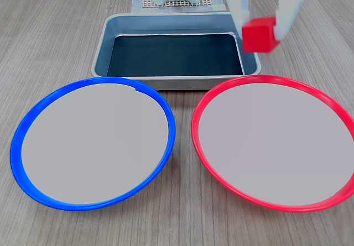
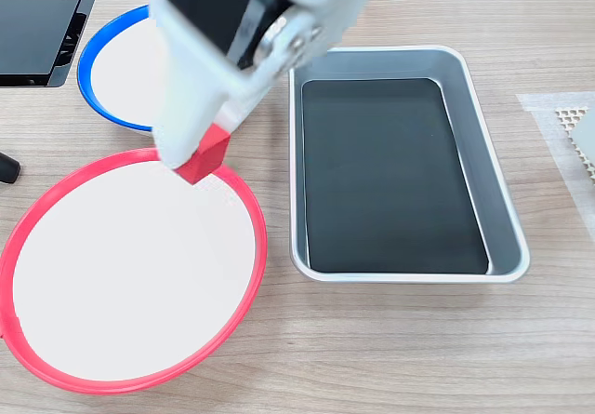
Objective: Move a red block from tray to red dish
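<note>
You see the white plastic claw (image 1: 264,35) clamped on the matte red block (image 1: 259,36), above the round red dish's (image 2: 244,205) glossy rim.

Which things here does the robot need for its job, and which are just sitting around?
Needed:
- red block, held by the gripper
- tray with nothing inside it
- red dish

Just lying about:
- blue dish
- white mesh mat behind the tray

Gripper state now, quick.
Gripper: shut on the red block, held in the air near the red dish rim.
</note>
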